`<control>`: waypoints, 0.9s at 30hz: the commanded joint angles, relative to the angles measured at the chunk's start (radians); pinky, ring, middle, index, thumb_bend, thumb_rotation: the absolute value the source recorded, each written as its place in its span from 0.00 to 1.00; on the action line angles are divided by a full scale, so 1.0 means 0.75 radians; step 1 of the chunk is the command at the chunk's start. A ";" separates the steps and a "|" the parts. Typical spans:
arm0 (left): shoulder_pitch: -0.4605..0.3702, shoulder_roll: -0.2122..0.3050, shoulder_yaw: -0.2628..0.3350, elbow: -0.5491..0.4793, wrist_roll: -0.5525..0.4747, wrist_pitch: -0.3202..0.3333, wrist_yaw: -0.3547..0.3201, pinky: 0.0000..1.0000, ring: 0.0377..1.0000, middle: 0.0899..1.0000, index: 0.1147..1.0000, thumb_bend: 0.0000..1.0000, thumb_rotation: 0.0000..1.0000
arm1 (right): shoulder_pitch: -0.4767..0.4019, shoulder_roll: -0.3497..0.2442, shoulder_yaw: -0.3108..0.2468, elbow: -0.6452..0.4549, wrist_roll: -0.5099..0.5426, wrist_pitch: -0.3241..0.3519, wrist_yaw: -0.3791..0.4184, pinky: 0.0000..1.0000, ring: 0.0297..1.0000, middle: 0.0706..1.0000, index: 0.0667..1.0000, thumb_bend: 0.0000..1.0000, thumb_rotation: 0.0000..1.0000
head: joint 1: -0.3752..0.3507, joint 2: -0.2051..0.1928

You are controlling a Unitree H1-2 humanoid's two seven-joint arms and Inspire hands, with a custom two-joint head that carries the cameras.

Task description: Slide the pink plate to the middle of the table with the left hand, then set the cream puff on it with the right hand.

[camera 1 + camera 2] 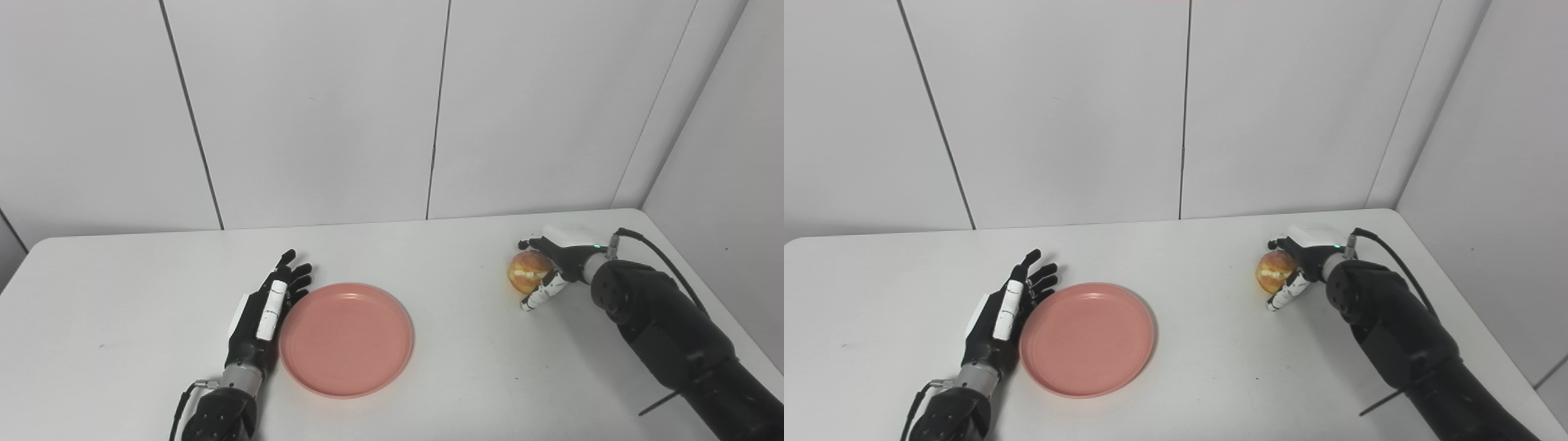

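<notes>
With the plate (pixel 346 339) at lower centre and my left hand (pixel 264 312) spread flat against its left rim, I'd close my right hand's (pixel 554 269) open fingers on the cream puff (pixel 528 272) at centre right, then lift gently

No text, label, brand, number or sign can be read anywhere in either view.

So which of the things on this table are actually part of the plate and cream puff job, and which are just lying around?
Part of the job:
- pink plate, with the left hand flat against its left edge
- cream puff, with the right hand open around it

Just there:
- white table; nothing else lies on it
- cable on the right arm
</notes>
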 commanded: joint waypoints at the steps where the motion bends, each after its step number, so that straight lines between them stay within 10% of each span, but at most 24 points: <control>1: 0.006 -0.012 -0.019 -0.021 0.000 0.024 -0.018 0.84 0.85 0.84 0.90 0.85 0.93 | -0.047 -0.029 -0.015 -0.017 0.013 -0.041 -0.048 0.68 0.88 0.91 0.83 1.00 0.30 | 0.001 0.001; 10: 0.009 -0.011 -0.022 -0.031 0.000 0.035 -0.016 0.83 0.85 0.84 0.90 0.85 0.94 | -0.038 -0.022 -0.011 0.001 0.046 -0.074 -0.130 0.48 0.56 0.64 0.72 0.92 0.11 | 0.003 0.008; 11: 0.010 -0.011 -0.022 -0.033 -0.001 0.036 -0.016 0.83 0.85 0.84 0.90 0.84 0.94 | -0.041 -0.022 -0.005 0.008 0.045 -0.073 -0.126 0.38 0.45 0.51 0.66 0.69 0.04 | 0.003 0.008; 13: 0.011 -0.011 -0.022 -0.037 0.000 0.039 -0.016 0.84 0.85 0.84 0.90 0.83 0.94 | -0.047 -0.023 0.009 0.023 0.037 -0.070 -0.121 0.34 0.40 0.44 0.55 0.58 0.01 | 0.004 0.010; 27: 0.005 -0.008 -0.025 -0.031 -0.003 0.038 -0.018 0.85 0.85 0.85 0.91 0.83 0.94 | -0.058 -0.042 0.061 0.043 0.027 -0.066 -0.103 0.43 0.46 0.50 0.41 0.52 0.00 | 0.007 0.009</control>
